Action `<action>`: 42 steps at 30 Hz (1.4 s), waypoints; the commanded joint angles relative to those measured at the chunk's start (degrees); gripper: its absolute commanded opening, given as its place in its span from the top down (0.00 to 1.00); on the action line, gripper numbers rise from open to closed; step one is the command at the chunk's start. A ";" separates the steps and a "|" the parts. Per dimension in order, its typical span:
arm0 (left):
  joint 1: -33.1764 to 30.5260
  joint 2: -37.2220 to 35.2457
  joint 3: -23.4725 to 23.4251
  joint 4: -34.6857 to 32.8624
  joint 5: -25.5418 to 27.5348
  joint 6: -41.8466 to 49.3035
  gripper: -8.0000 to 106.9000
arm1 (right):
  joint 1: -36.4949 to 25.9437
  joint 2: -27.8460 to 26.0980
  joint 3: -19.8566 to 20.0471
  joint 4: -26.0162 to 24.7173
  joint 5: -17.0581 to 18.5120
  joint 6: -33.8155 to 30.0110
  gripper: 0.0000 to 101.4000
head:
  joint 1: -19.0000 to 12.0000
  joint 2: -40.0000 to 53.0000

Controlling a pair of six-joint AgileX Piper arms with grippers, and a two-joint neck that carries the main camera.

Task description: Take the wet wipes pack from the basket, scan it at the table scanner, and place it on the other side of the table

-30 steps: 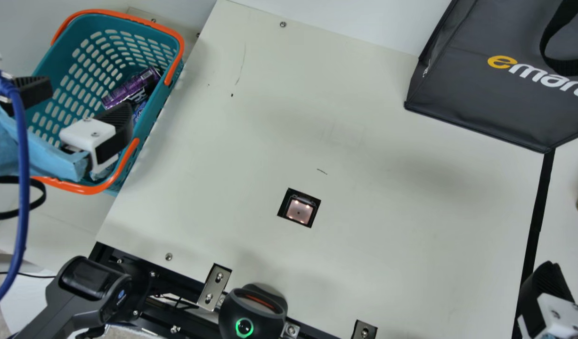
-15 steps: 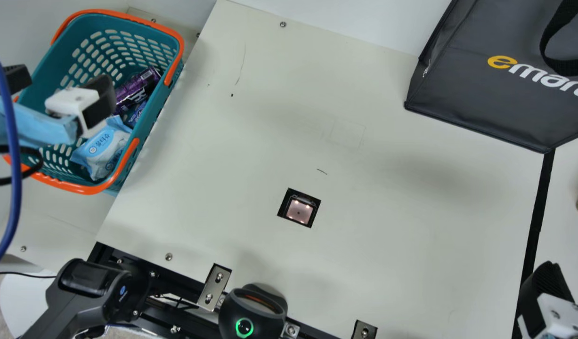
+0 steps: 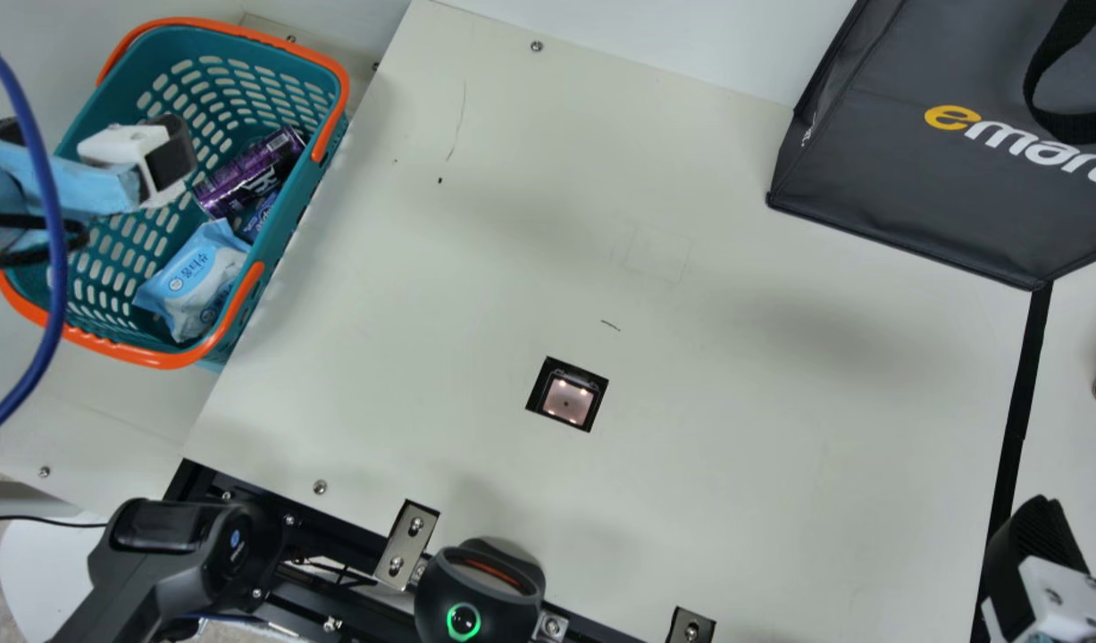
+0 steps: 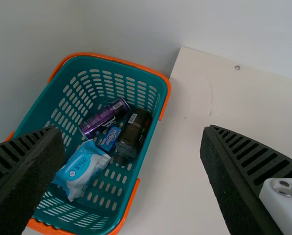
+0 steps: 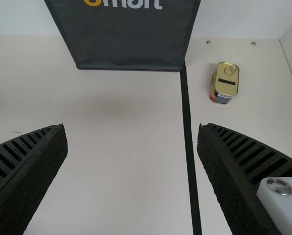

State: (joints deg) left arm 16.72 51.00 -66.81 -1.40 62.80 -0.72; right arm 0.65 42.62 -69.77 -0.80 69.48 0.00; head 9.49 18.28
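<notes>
The wet wipes pack (image 3: 193,280) lies in the basket (image 3: 169,360), and the left gripper (image 4: 131,129) is clearly the nearer one. Its jaws are spread, with nothing between them. In the main view the pack sits from those jaws toward the robot's own side and toward the table; in the left wrist view it shows between the two fingers, closer to the one away from the table.

The pack's long axis runs slantwise to the line on which the jaws would close, one end pointing at the small blue packet (image 4: 110,138) just beside it. A turn of the wrist, as well as a shift toward the pack and a drop, would probably let the jaws close across its narrower width. The purple can (image 4: 104,118) and the dark bottle (image 4: 133,133) lie past that end, so a wide finger could snag them.

The right gripper (image 5: 131,128), also spread and holding nothing, is far from the pack, with the table scanner (image 3: 566,401) lying between the two grippers.
</notes>
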 commanded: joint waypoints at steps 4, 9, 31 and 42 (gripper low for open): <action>3.98 3.71 -0.40 -2.19 -0.57 6.59 0.15 | 0.00 0.00 0.00 0.00 0.00 0.00 0.06 | -1.57 0.14; 7.88 7.72 -0.87 -4.80 -1.29 13.10 0.15 | 0.00 0.00 0.00 0.00 0.00 0.00 0.06 | -1.57 0.14; 13.56 25.53 -2.11 -7.99 -6.63 28.60 0.15 | 0.00 0.00 0.00 0.00 0.00 0.00 0.06 | -1.57 0.14; 13.86 35.14 -4.01 -6.69 -10.03 31.91 0.15 | 0.00 0.00 0.00 0.00 0.00 0.00 0.06 | -1.57 0.14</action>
State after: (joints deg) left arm 30.51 84.96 -70.74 -8.19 52.78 30.96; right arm 0.65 42.62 -69.77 -0.80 69.48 0.00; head 9.49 18.19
